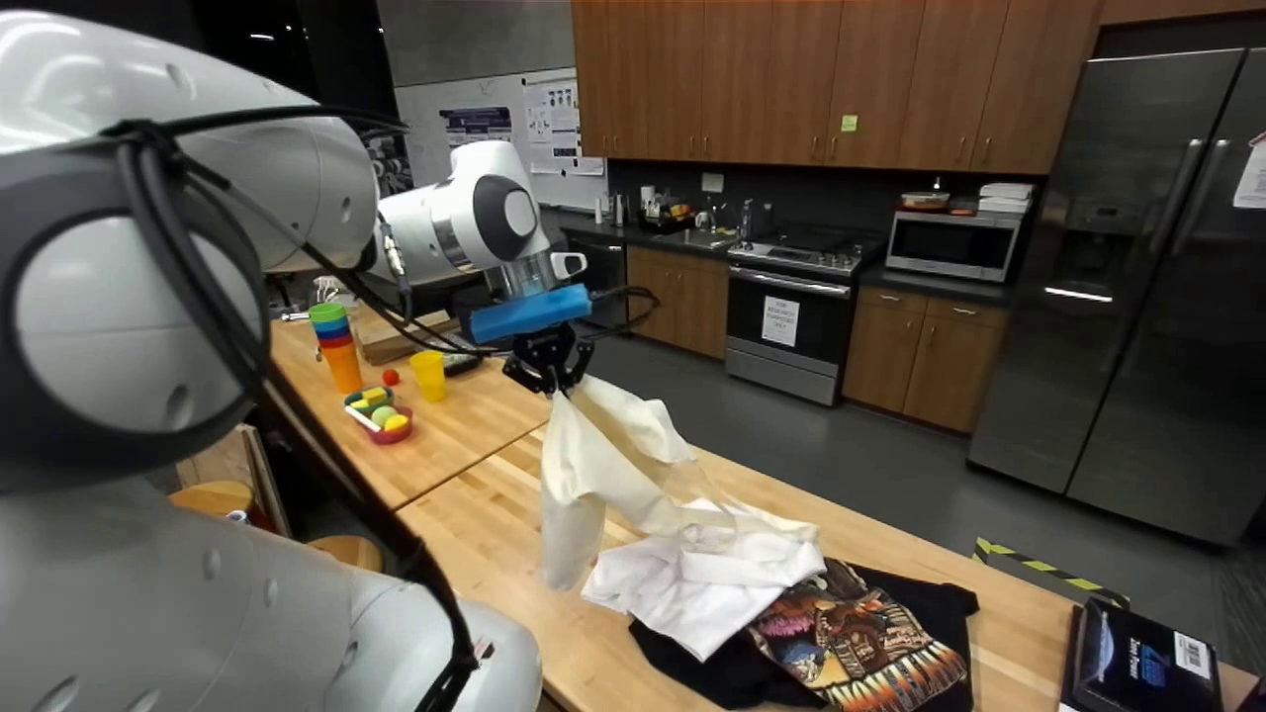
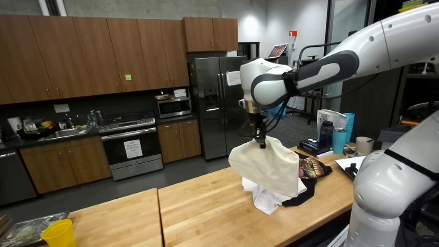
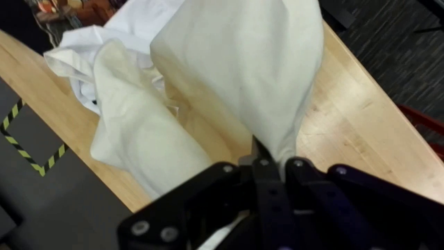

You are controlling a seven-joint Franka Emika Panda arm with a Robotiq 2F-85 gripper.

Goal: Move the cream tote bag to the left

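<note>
So, the jaws pinch the cream bag (image 2: 265,166); best lift it well off the white cloth (image 1: 673,585), then go left slowly.

Wears rounded white shells (image 1: 316,188), charcoal bands (image 2: 348,62), black cables (image 1: 435,583), a blue wrist bar (image 1: 531,312); shows silver screws (image 3: 140,227) on a black tool (image 3: 281,165).

The arm (image 2: 370,44) rises beside one long edge of the bench (image 2: 219,209) and reaches inward over it, being strongly bent. Its wrist (image 2: 264,73) is turned downward. The gripper (image 2: 261,140) hangs above the surface, fingers (image 3: 272,194) pressed nearly together.
</note>
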